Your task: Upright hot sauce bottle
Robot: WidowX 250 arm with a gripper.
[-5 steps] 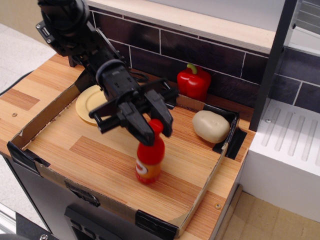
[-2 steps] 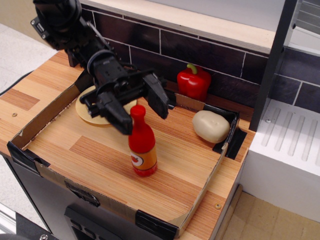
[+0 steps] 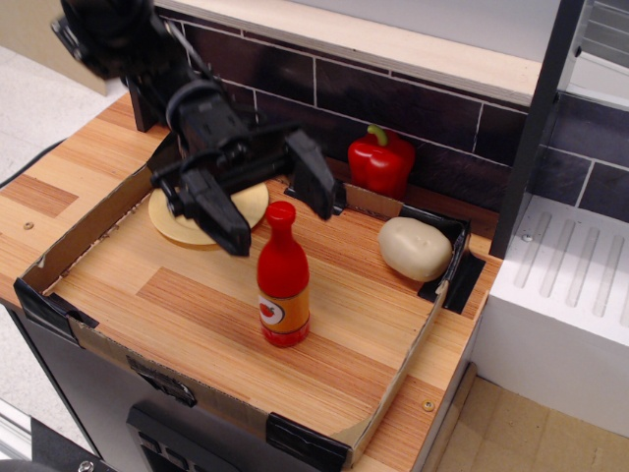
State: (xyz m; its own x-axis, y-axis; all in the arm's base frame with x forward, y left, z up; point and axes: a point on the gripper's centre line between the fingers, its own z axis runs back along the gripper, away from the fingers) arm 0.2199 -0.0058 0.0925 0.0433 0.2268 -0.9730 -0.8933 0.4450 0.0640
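The hot sauce bottle (image 3: 283, 277) is a glossy red toy bottle with a red cap and a yellow-orange label band. It stands upright on the wooden tray floor (image 3: 197, 315), near the middle. My black gripper (image 3: 277, 201) hangs just above and behind its cap. Its two fingers are spread wide, one to the left (image 3: 224, 224) and one to the right (image 3: 313, 179). Neither touches the bottle.
A red bell pepper (image 3: 381, 160) with a green stem sits at the back against the dark tile wall. A beige potato (image 3: 415, 248) lies at the tray's right end. A yellow plate (image 3: 177, 218) lies behind the gripper. Low cardboard walls (image 3: 84, 234) rim the tray.
The gripper let go of the bottle's neck, opened wide and rose up and back to the left. The bottle went from tilted to standing upright on its own.
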